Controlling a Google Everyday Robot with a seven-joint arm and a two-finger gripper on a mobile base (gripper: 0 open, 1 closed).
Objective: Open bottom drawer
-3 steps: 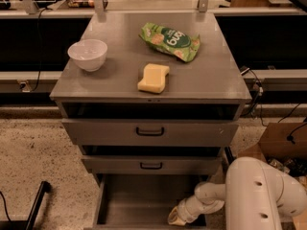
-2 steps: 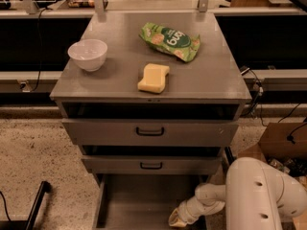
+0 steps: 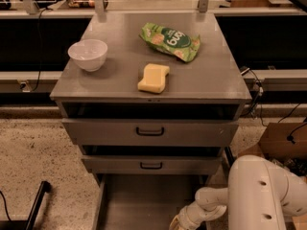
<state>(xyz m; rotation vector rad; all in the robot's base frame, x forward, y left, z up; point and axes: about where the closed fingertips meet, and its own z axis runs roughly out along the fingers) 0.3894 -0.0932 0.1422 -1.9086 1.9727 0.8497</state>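
The grey metal cabinet (image 3: 120,87) has three drawers. The top drawer front (image 3: 192,133) and the middle drawer front (image 3: 110,165) each carry a black loop handle. The bottom drawer (image 3: 139,202) is pulled out toward me, and its bare grey inside shows. Its front and handle lie below the picture's lower edge. My white arm (image 3: 259,195) reaches in from the lower right. My gripper (image 3: 176,223) is at the drawer's front right, at the picture's bottom edge, partly cut off.
On the cabinet top are a white bowl (image 3: 88,54), a green snack bag (image 3: 170,41) and a yellow sponge (image 3: 153,77). A cardboard box (image 3: 280,143) and cables lie on the floor to the right. A black bar (image 3: 36,205) stands at the lower left.
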